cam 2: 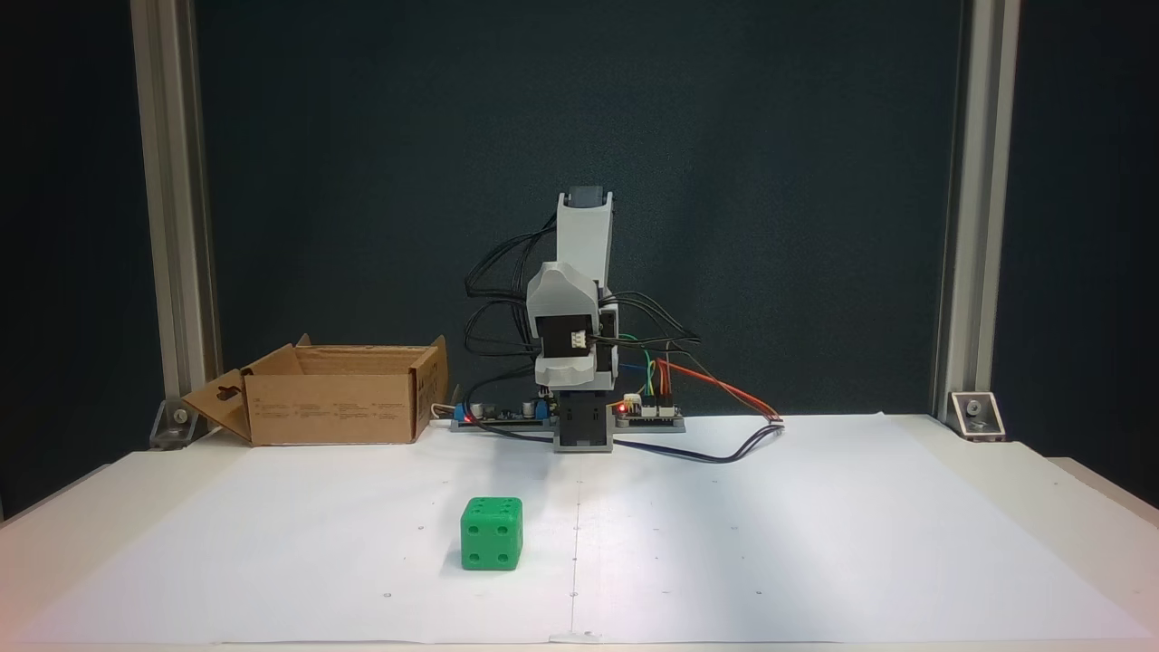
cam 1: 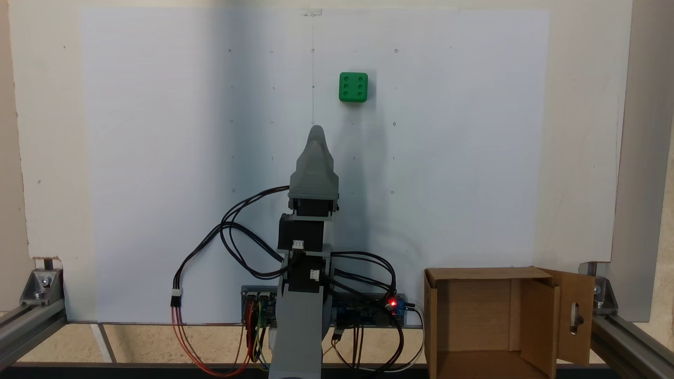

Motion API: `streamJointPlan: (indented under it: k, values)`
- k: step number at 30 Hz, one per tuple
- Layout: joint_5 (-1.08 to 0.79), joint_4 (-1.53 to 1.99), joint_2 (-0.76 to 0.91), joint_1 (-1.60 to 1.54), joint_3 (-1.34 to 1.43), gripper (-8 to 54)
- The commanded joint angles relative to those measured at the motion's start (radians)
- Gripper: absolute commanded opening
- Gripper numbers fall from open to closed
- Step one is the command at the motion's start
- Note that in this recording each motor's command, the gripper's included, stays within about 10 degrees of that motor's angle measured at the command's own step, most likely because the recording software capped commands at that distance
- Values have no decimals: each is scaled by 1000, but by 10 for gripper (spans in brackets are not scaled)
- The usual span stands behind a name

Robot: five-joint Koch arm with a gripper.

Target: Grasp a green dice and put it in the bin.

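Note:
The green dice [cam 1: 353, 87] [cam 2: 492, 534] rests on the white sheet, six pips up in a fixed view from above. My grey gripper [cam 1: 316, 132] [cam 2: 563, 282] is folded in over the arm's base, its tip pointing toward the dice but well short of it. A single tapered tip shows, so I cannot tell how the jaws stand. The bin [cam 1: 484, 273] [cam 2: 335, 407], an open brown cardboard box with a slotted flap, stands beside the arm's base, far from the dice.
Controller boards [cam 1: 368, 310] [cam 2: 647, 412] and looping cables [cam 1: 231, 247] sit around the arm's base. Aluminium frame posts [cam 2: 172, 226] [cam 2: 960, 226] stand at the table's back corners. The white paper sheet [cam 1: 158, 158] covers most of the table.

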Motion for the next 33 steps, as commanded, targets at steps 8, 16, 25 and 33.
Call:
streamJointPlan:
  k: [8,16,25,33]
  values:
    - [23,-18,107,-2,51,450]
    - [21,-54,106,20,51,450]
    - [20,-49,106,31,51,450]
    - [20,-52,106,32,51,449]
